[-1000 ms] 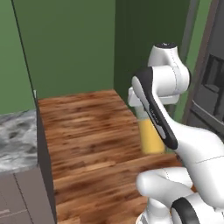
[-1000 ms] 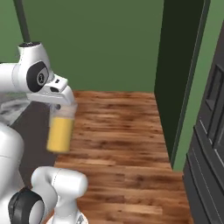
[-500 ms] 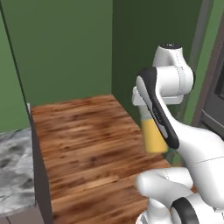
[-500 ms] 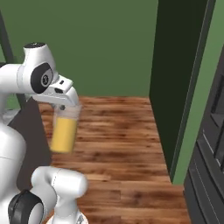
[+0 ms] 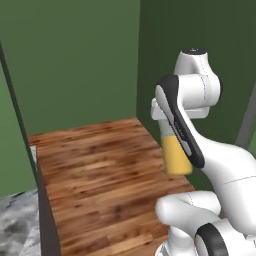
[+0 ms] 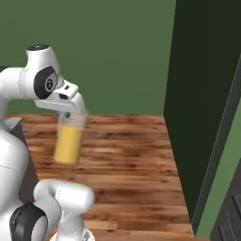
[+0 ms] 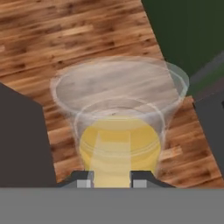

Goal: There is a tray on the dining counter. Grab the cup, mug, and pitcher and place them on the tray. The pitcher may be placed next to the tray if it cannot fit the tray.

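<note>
Your tool (image 6: 71, 114) grips the pitcher (image 6: 69, 143) by its handle and carries it in the air above the wood floor (image 6: 127, 160), well clear of the boards. In the right base view the yellow-orange vessel hangs straight down from the hand, its clear upper band just under the dark fingers and its coloured body below them, upright or very nearly so. In the left base view the pitcher (image 5: 176, 155) shows just behind the arm's forearm, which crosses in front of it and hides its right edge and top.

Looking along your tool (image 7: 113, 180) in the hand view, the pitcher (image 7: 119, 146) sits directly ahead of the two fingertips (image 7: 83, 182), which stand on either side of the handle at the bottom of the view. You see down through the clear, flared mouth to the yellow base, with the floor (image 7: 57, 30) beyond it.

Green walls (image 5: 75, 60) close the corner behind the arm in both base views, and a darker green panel (image 6: 202, 94) stands to the right. A strip of marbled tabletop (image 5: 17, 227) shows at the lower left of the left base view, well apart from the pitcher.
</note>
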Robot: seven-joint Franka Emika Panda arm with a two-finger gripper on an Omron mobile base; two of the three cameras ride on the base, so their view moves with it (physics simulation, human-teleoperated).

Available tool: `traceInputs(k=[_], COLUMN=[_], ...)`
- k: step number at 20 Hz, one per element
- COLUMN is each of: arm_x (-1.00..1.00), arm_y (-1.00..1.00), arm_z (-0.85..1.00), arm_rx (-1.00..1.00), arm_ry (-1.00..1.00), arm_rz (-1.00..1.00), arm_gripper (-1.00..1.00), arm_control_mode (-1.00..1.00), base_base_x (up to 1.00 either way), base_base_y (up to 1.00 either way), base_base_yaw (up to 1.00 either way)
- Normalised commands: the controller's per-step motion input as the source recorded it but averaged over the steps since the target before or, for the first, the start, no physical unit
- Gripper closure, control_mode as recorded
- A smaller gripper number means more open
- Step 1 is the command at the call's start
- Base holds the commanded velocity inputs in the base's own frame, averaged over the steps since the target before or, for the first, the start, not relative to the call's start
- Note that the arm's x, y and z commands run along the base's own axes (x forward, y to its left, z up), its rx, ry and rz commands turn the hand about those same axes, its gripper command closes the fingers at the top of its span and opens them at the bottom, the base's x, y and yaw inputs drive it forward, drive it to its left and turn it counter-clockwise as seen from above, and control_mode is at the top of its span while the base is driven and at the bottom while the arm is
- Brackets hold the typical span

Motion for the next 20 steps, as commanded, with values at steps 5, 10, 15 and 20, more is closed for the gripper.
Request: traceInputs(k=[5, 10, 15, 20], arm_x=[0.00, 0.00, 0.00, 0.00], arm_y=[0.00, 0.00, 0.00, 0.00], arm_z=[0.00, 0.00, 0.00, 0.00], arm_rx=[0.00, 0.00, 0.00, 0.00], arm_ry=[0.00, 0.00, 0.00, 0.00], arm_rz=[0.00, 0.00, 0.00, 0.00], arm_gripper=[1.00, 1.00, 1.00, 1.00], arm_control_mode=[1.00, 1.00, 1.00, 1.00], base_base_x=[1.00, 1.00, 1.00, 1.00], base_base_y=[0.00, 0.00, -0.04, -0.22], base_base_yaw=[0.02, 0.02, 0.05, 0.11])
